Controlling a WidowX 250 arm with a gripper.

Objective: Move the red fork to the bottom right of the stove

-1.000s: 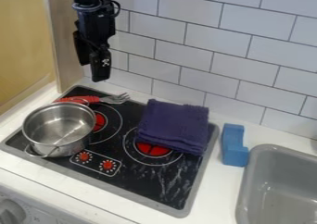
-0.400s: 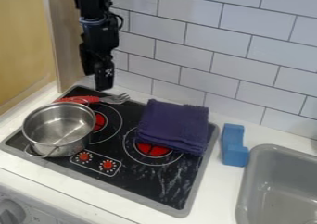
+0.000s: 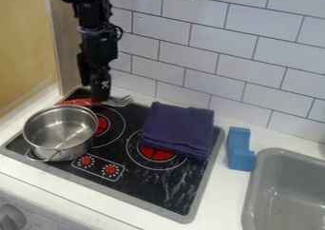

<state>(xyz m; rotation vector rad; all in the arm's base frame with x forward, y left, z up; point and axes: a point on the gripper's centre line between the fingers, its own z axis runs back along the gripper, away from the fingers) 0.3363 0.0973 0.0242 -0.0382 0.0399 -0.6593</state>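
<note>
The black gripper (image 3: 92, 92) hangs at the upper left over the stove's back edge, its fingers apart. Its nearer finger comes down in front of the red fork's handle and hides part of it. The red fork (image 3: 77, 101) lies across the back left of the black stove (image 3: 130, 182), behind the metal pot, with its silver tines (image 3: 119, 100) pointing right. Whether the gripper touches the fork cannot be told.
The metal pot (image 3: 62, 131) stands on the left of the stove. A folded purple cloth (image 3: 177, 129) covers part of the right burner. Right of the stove are a blue block (image 3: 240, 149) and a grey sink (image 3: 289, 191). The tiled wall (image 3: 190, 58) rises behind.
The gripper has come down from above to the fork's handle, swinging slightly right and then back left. The fork, pot and cloth have stayed in place.
</note>
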